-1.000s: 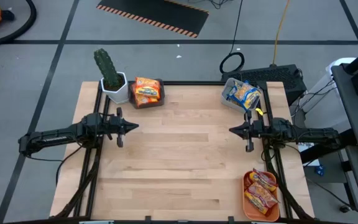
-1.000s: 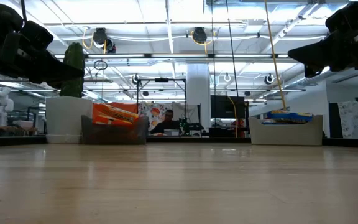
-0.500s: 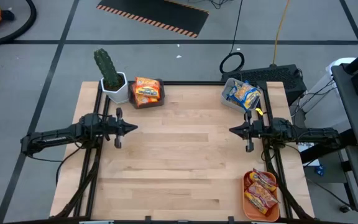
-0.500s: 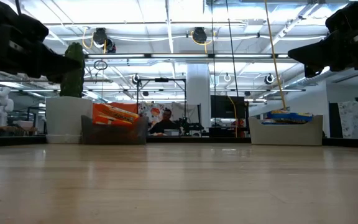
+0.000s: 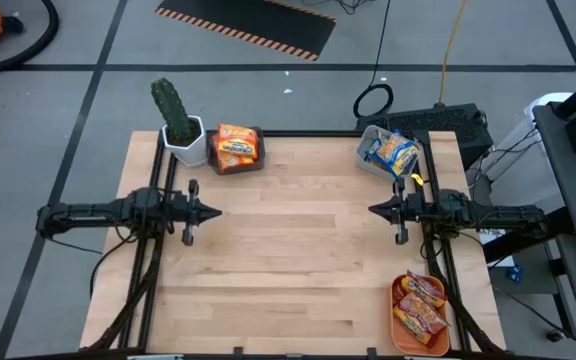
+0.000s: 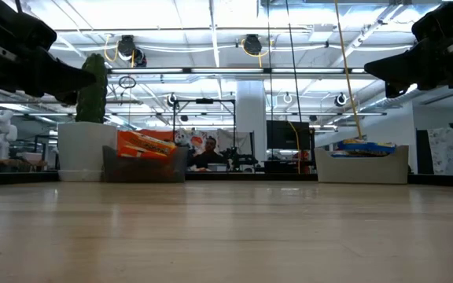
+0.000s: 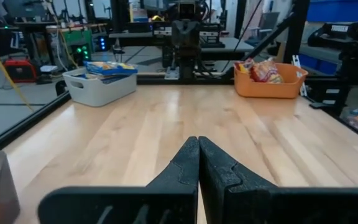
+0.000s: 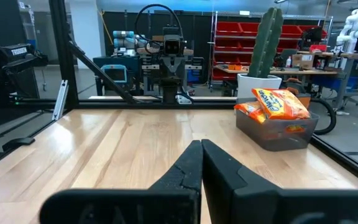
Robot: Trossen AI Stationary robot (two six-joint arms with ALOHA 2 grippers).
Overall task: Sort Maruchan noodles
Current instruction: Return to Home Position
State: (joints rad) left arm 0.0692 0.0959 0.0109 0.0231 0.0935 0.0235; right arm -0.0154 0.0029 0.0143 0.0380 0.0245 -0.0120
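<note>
The worktop is pale wooden planks in a dark metal frame. Three containers stand at its edges, each with crinkly plastic noodle packets. The orange-yellow packets lie heaped in a smoky translucent bin at the far left corner. This bin sits just beside a white faceted pot holding one ribbed green cactus. The blue-white packets fill a pale grey tub at the far right corner. The red-brown packets lie in a rounded orange tray at the near right corner. The packets overlap too much in each pile to count.

Two dark arms reach in level from opposite sides and face each other across the bare middle. The left gripper is at the left edge with its fingers pressed together, holding nothing. The right gripper is at the right edge, and its fingers likewise meet in a closed wedge.

The low view shows both grippers well above the wood. It also shows a person seated in the room behind. Only the high and left wrist views take in the orange tray, and the right wrist view shows the smoky bin's see-through wall
</note>
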